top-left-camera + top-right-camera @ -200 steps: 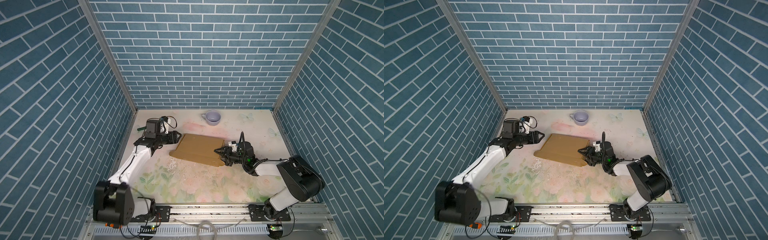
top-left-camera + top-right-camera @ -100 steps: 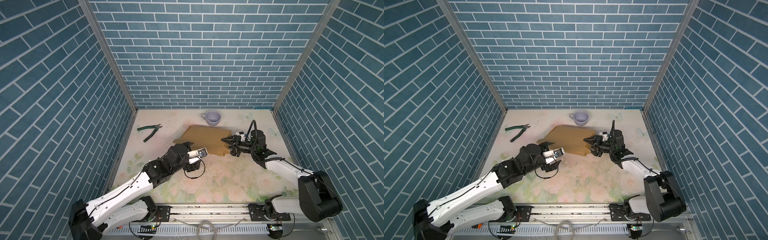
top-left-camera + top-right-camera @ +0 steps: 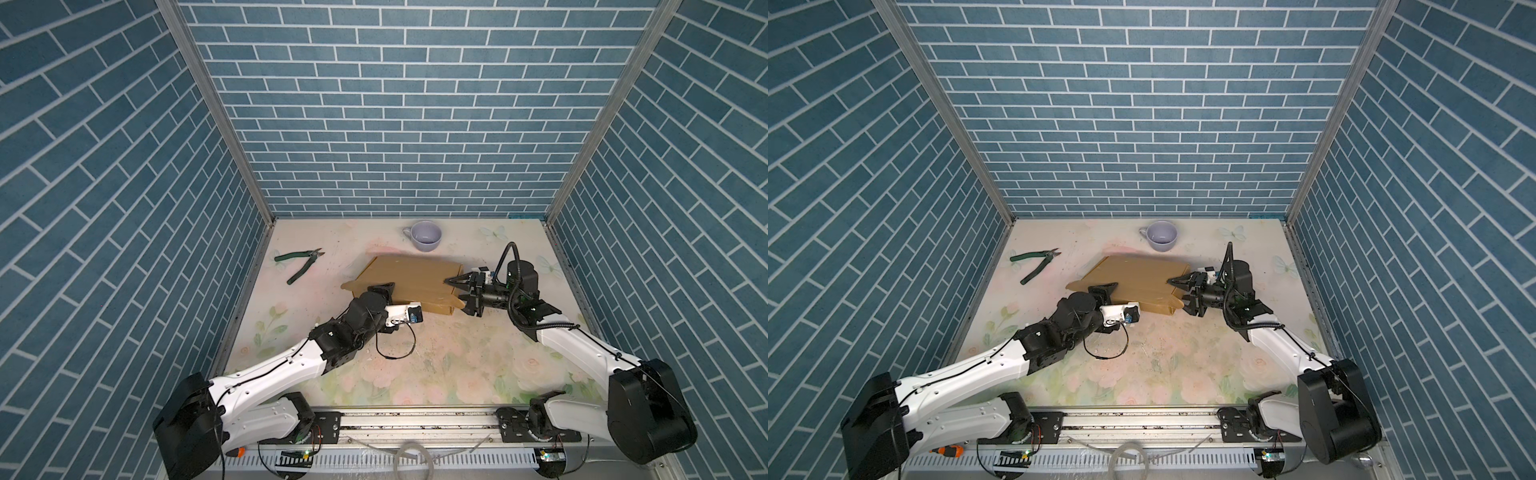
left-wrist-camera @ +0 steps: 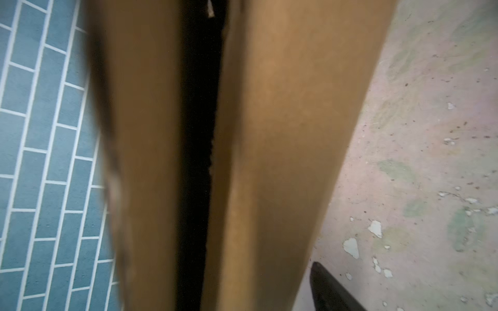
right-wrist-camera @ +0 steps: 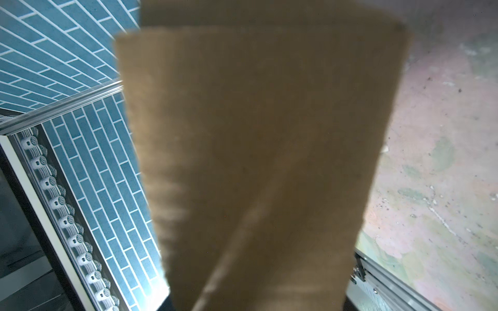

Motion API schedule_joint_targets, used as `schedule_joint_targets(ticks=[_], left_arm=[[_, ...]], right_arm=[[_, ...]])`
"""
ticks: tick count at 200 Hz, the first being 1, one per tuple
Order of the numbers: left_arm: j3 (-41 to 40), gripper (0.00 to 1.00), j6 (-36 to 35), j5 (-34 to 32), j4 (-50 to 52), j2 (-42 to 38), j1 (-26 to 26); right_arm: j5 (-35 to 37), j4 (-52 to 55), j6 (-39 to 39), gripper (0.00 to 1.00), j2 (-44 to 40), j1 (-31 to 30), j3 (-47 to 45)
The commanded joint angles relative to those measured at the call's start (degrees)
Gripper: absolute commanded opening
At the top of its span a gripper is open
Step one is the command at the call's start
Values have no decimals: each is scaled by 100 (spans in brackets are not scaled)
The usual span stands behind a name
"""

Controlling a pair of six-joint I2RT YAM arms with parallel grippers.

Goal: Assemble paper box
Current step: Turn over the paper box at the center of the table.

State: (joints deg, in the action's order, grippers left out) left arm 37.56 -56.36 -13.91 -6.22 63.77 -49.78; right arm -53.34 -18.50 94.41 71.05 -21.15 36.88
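Here we see the box (image 3: 411, 276) (image 3: 1138, 279) near the middle of the frame in both top views. It is a shallow brown cardboard shape held above the flowered table (image 3: 436, 365), with its broad face up and one low side wall turned toward the lower edge. A rounded tab sticks out at its left end and another at its right.

The right gripper (image 3: 459, 293) (image 3: 1183, 294) comes in from the right. Its jaws are partly spread about the box's right end, one finger on the top face and the other below the tab. We read this as a grip on the cardboard. In the right wrist view the box (image 5: 256, 148) fills the middle, blurred, and no fingers show.

The left gripper (image 3: 385, 287) (image 3: 1106, 287) reaches up from the lower left and meets the box at its lower left edge. In the left wrist view the box (image 4: 283, 134) shows as two cardboard layers with a dark gap between them. Only one finger (image 4: 331, 290) shows, at the lower right, just beside the cardboard. We cannot tell whether these jaws pinch the edge or stand open around it.

A pale cup (image 3: 424, 236) stands above the box, near but apart. Green-handled pliers (image 3: 301, 264) lie well to the left.
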Motion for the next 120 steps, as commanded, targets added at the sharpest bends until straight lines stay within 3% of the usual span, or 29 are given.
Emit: schedule_joint_targets(ticks=[1, 21, 51, 73, 97, 120], left_arm=[[-67, 65, -505, -120, -597, 8, 12], [-5, 52, -621, -109, -562, -21, 19], [217, 42, -592, -3, 10, -94, 38], [478, 37, -315, 145, 649, -118, 71], [895, 36, 273, 543, 1789, -67, 296], [1541, 37, 759, 1247, 3232, 324, 574]], right_arm=[[-413, -498, 535, 43, -127, -13, -188], [-509, -696, 709, 45, -94, -14, -239], [-464, -788, 711, 68, -119, 11, -156], [-355, -686, 533, 78, -240, 208, -107], [-327, 425, -299, 81, -588, 793, -48], [-63, 2724, -2172, 80, -951, 1329, 552]])
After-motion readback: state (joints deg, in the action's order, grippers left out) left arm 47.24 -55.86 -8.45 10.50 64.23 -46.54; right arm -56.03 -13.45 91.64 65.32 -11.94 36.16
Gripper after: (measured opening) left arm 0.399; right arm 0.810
